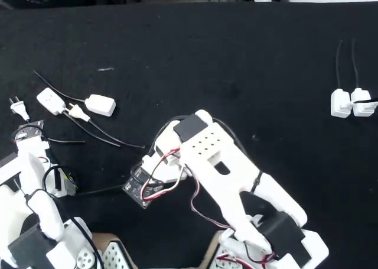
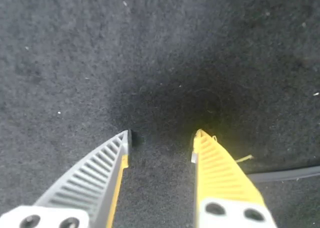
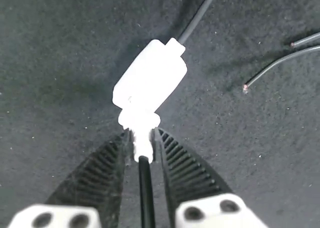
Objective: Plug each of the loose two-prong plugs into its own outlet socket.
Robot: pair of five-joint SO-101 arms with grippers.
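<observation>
Item: my right tool [image 3: 144,138] is clamping the plug [image 3: 141,150] at its tail; the plug is lying in line with it, nose touching the socket [image 3: 150,80] straight ahead on the bench [image 3: 60,47]; my left tool [image 2: 161,138] is standing apart, holding nothing.

The cloth [image 3: 60,47] under the plug [image 3: 140,122] is black, matt and fuzzy, flecked with lint. The plug is smooth white plastic with a faint sheen, as is the socket [image 3: 150,80] joined to it; its cord [image 3: 145,188] is smooth black. The right gripper [image 3: 144,139] around it has black ribbed plastic fingers [image 3: 100,173]; the left gripper [image 2: 161,138] has ribbed grey and yellow plastic.
</observation>
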